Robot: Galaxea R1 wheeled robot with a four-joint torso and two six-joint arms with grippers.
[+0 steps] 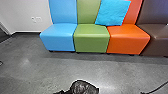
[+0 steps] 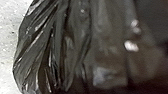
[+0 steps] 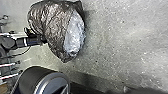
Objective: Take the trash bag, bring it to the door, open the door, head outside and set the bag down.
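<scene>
Trash bag point(image 1: 84, 87) is located directly at the left hand point(image 3: 44, 40), whose grip state cannot be determined, the left arm point(image 3: 29, 42) being nearer, and is in front of the green seat point(image 1: 91, 41), clearly apart from it.

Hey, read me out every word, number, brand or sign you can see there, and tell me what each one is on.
There are none that I can read.
Trash bag: no readable print; a pale patch on it in the left wrist view is too blurred to tell whether it bears any.
Cushion and colored seats: no lettering visible.
Wall plates: too small to read any marking.
</scene>
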